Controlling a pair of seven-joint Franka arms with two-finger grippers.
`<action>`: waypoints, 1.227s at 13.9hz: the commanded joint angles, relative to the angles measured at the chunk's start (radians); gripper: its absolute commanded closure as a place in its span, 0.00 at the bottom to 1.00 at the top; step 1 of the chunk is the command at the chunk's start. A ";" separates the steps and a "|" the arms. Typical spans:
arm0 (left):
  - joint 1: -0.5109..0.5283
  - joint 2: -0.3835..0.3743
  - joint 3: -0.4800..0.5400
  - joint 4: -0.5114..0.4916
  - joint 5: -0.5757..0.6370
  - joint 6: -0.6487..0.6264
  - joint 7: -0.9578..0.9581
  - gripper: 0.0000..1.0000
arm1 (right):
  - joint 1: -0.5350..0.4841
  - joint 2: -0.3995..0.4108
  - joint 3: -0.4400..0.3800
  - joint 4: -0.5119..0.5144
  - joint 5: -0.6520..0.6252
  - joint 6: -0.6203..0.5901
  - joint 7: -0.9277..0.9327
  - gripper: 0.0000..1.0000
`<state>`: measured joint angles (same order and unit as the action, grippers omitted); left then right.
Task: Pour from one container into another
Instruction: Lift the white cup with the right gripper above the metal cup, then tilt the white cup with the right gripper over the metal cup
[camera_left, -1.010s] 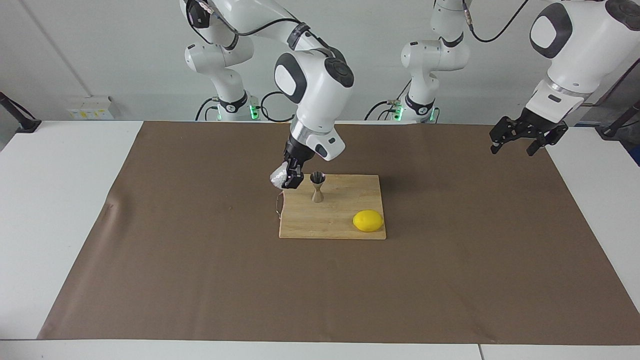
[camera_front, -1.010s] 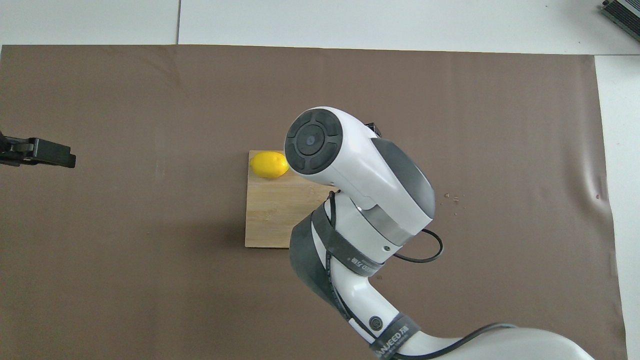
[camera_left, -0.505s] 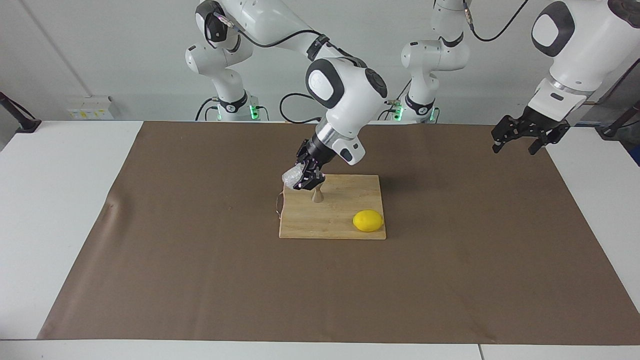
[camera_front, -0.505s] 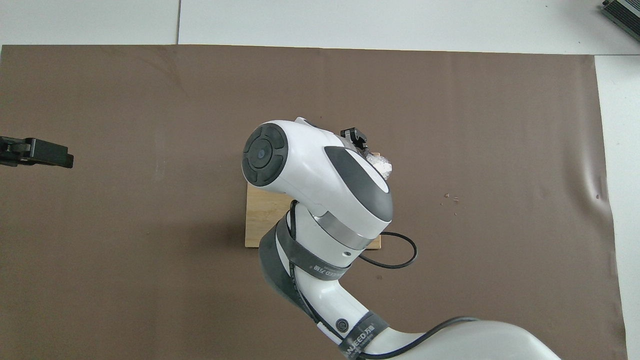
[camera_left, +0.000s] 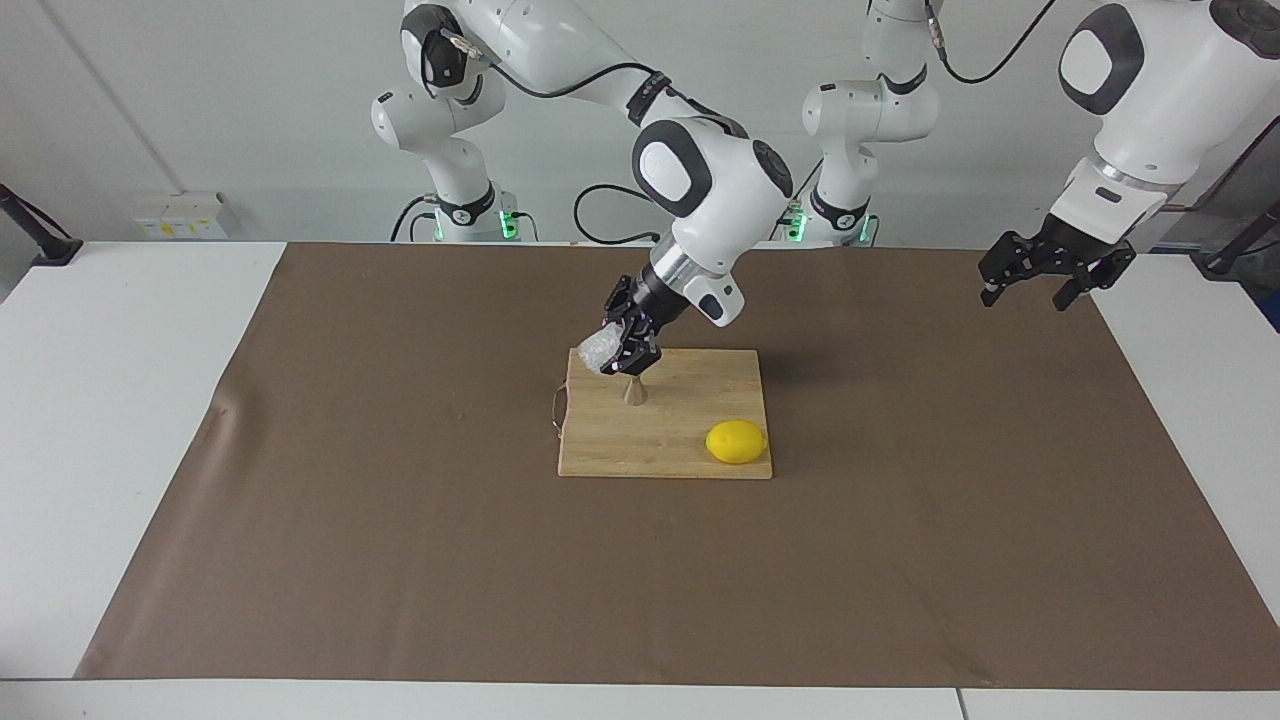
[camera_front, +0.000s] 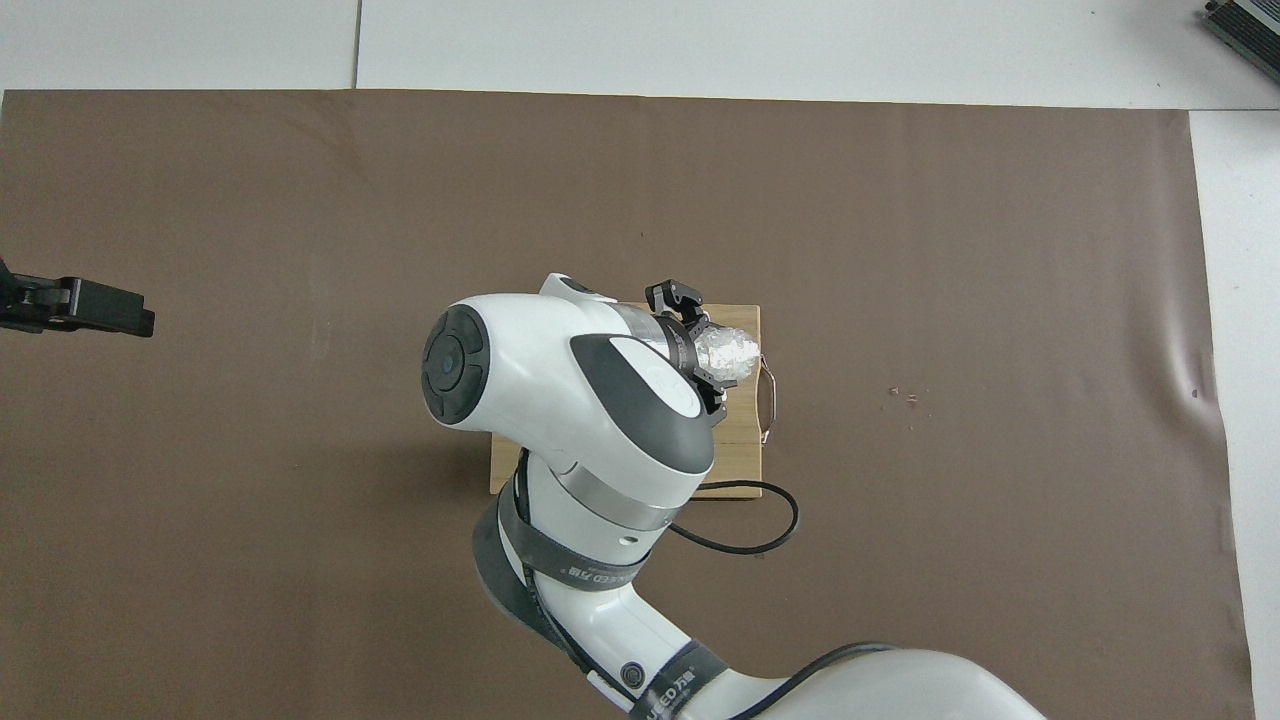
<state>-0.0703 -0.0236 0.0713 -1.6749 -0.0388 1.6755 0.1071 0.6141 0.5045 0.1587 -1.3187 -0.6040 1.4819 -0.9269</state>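
My right gripper (camera_left: 618, 353) is shut on the small crinkly whitish cup (camera_left: 595, 350), which lies tipped on its side over the steel jigger (camera_left: 634, 392). Only the jigger's lower cone shows; the gripper hides its mouth. The jigger stands on a wooden cutting board (camera_left: 665, 445). In the overhead view the right gripper (camera_front: 703, 352) and the cup (camera_front: 730, 352) hang over the board (camera_front: 738, 455), and the right arm hides the jigger. My left gripper (camera_left: 1040, 277) waits open in the air over the mat's edge at the left arm's end, also visible from overhead (camera_front: 80, 306).
A yellow lemon (camera_left: 736, 441) lies on the board's corner, farther from the robots than the jigger. A thin wire loop (camera_left: 556, 408) sticks out from the board's edge toward the right arm's end. A brown mat (camera_left: 400, 540) covers the table.
The right wrist has swung toward the left arm's end and turned, carrying the cup from beside the jigger to over its top and tipping it further. The left arm has stayed put.
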 joint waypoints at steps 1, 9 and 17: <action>0.006 -0.018 -0.001 -0.019 0.002 0.006 0.014 0.00 | 0.019 0.008 0.004 -0.011 -0.052 -0.031 0.017 0.91; 0.000 -0.025 -0.001 -0.032 0.002 0.000 0.014 0.00 | 0.041 -0.003 0.005 -0.099 -0.076 -0.028 0.025 0.91; 0.006 -0.016 -0.001 -0.040 0.002 0.009 0.014 0.00 | 0.062 -0.014 0.005 -0.132 -0.109 -0.031 0.033 0.91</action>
<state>-0.0700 -0.0235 0.0725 -1.6857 -0.0388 1.6752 0.1072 0.6613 0.5172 0.1588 -1.4139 -0.6725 1.4594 -0.9258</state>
